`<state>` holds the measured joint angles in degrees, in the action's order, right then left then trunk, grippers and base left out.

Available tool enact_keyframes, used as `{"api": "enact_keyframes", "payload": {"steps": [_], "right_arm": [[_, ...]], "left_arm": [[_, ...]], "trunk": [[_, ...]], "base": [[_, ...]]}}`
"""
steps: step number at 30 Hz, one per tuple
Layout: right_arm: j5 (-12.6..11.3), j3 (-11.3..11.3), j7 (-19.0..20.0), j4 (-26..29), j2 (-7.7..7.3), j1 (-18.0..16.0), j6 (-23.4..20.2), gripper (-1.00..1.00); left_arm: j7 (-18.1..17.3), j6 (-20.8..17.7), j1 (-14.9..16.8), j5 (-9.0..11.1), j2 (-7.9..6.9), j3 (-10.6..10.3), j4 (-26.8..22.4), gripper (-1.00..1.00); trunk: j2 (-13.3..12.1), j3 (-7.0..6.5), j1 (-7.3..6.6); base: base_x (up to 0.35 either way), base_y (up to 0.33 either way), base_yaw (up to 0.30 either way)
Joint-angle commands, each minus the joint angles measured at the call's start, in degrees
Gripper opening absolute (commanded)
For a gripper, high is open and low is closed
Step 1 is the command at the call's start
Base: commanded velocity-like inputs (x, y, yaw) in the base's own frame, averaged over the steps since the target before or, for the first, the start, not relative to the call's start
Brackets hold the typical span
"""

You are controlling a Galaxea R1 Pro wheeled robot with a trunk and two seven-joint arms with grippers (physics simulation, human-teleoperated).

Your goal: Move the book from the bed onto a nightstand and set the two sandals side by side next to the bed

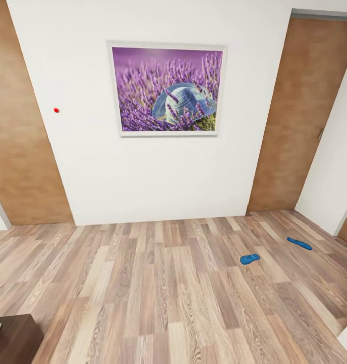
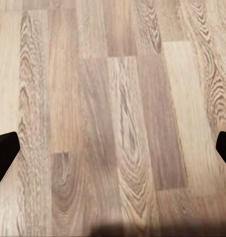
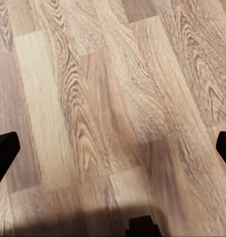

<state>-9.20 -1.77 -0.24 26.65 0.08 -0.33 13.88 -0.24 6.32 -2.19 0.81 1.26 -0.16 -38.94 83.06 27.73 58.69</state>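
Sandals are what lies ahead of you: your left pincer (image 2: 113, 148) shows its two dark fingertips (image 2: 5, 154) set wide apart at the edges of the left wrist view, with bare floor planks (image 2: 118, 118) between them and nothing held. Your right pincer (image 3: 113, 148) is the same in its own wrist view, tips spread wide over wood grain, with nothing in its grip.

Looking outward in the head view, the nearer sandal (image 1: 249, 259) lies flat on the floor ahead and to the right, and the farther sandal (image 1: 299, 243) lies beyond it, further right, near a brown door (image 1: 299, 116). The two are apart from each other and angled differently, not side by side. Both are well apart from your pincers. A dark brown corner (image 1: 14, 339) sits at the lower left of the head view; it may be a nightstand or part of the bed, I cannot tell which. Straight ahead is a white wall (image 1: 143, 172) with a lavender picture (image 1: 167, 89).

What could go wrong, in my judgement:
- The sandals are thin and flat, so a descent that stops short will close on air, and one too deep will jam the tips on the planks.
- Rolling the base right toward them could run a wheel over the nearer one.
- A hold on a thin strap alone may let it swing and drop.
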Motion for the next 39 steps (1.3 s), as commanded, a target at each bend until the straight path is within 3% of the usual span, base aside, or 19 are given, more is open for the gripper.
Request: {"api": "enact_keyframes", "payload": {"steps": [1,27,39], "right_arm": [[-0.4,0.0,0.0,0.0,0.01,0.0,0.2,1.00],[-0.7,-0.6,-0.1,0.0,-0.34,0.0,0.2,1.00],[-0.7,-0.4,-0.1,0.0,-0.29,0.0,0.2,1.00]], "left_arm": [[0.0,0.1,0.0,0.1,0.02,0.0,0.0,1.00],[0.0,0.1,0.0,0.1,0.03,0.0,0.0,1.00],[0.0,0.1,0.0,0.1,0.03,0.0,0.0,1.00]], "trunk": [[0.0,0.05,0.04],[0.0,0.05,0.04],[0.0,0.05,0.04]], "base": [[0.324,0.085,0.000],[0.324,0.035,-0.003],[0.324,0.000,-0.226]]}}
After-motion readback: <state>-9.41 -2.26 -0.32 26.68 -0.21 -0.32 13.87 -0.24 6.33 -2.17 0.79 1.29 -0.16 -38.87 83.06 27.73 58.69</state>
